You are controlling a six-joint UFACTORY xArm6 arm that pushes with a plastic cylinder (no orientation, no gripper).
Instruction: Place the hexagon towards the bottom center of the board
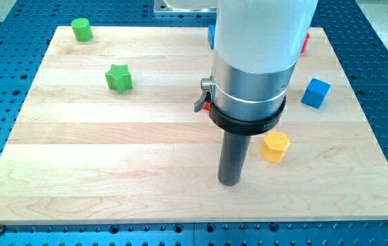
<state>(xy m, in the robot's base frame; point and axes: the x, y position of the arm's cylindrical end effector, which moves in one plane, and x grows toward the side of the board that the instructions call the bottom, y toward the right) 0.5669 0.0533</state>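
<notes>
A yellow hexagon block (275,145) lies on the wooden board (112,178) right of centre, in the lower half. My tip (229,182) rests on the board just left of and slightly below the hexagon, with a small gap between them. The rod hangs from a large white and silver arm body that fills the upper middle of the view.
A green star block (119,78) lies at upper left and a green round block (81,29) in the top left corner. A blue cube (315,92) lies at the right. A blue block (211,35) and red blocks (305,42) peek out from behind the arm.
</notes>
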